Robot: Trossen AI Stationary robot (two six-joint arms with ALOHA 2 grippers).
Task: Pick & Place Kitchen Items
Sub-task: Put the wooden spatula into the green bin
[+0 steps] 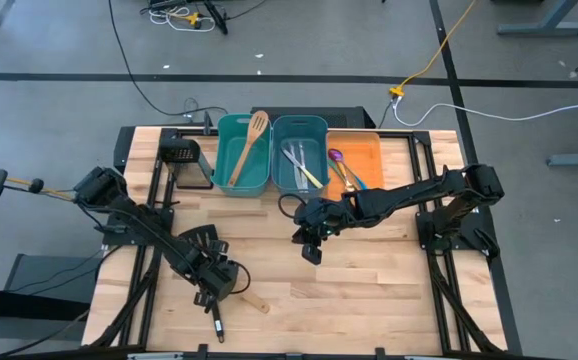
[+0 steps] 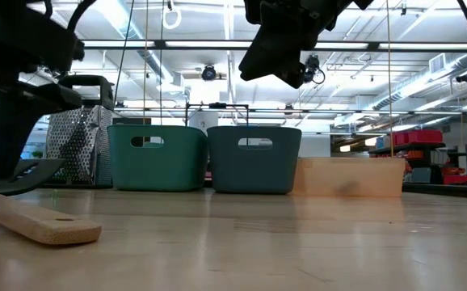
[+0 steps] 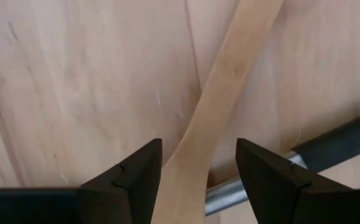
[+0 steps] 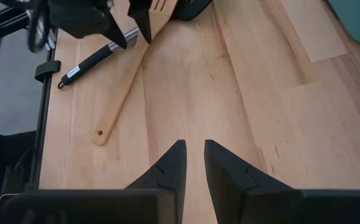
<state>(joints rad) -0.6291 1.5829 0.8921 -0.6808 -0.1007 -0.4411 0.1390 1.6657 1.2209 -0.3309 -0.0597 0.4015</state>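
A light wooden slotted spatula (image 3: 220, 81) lies flat on the table near its front left, its handle (image 1: 257, 303) pointing right. It crosses the metal shank (image 3: 227, 196) of a black turner (image 1: 216, 322). My left gripper (image 1: 212, 288) points down over the crossing, open. Its fingers (image 3: 139, 177) stand on either side of the spatula's neck, with wood showing between each finger and the neck. My right gripper (image 1: 312, 247) hangs above the table's middle. Its fingers (image 4: 170, 165) stand a narrow gap apart with nothing between them.
Along the far edge stand a teal bin (image 1: 231, 135) holding a wooden spatula (image 1: 250, 148), a darker bin (image 1: 299, 128) with knives (image 1: 299, 165), an orange bin (image 1: 364, 150) with spoons (image 1: 344, 168), and a black mesh box (image 1: 182, 155). Bare wood lies between both grippers.
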